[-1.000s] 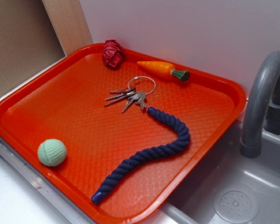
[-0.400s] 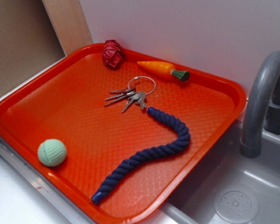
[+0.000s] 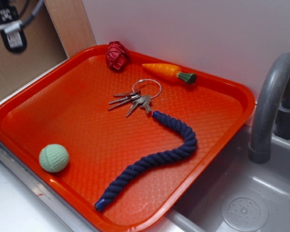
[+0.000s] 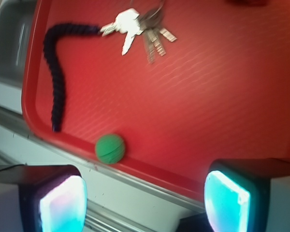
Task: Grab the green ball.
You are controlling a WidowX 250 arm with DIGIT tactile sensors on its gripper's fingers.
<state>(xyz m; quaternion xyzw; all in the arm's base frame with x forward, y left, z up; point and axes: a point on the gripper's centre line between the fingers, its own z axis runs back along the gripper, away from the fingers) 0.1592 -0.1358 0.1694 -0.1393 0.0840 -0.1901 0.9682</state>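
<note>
Orange tray holds green ball, keys — gripper spread above.

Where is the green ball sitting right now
In the exterior view the green ball lies on the orange tray, against its near-left rim, left of the blue rope. Nothing touches it.

Pale mint-green ribbed ball at near-left edge of orange plastic tray. Dark blue twisted rope right of it. Black tool far left, well apart, above tray.
</note>
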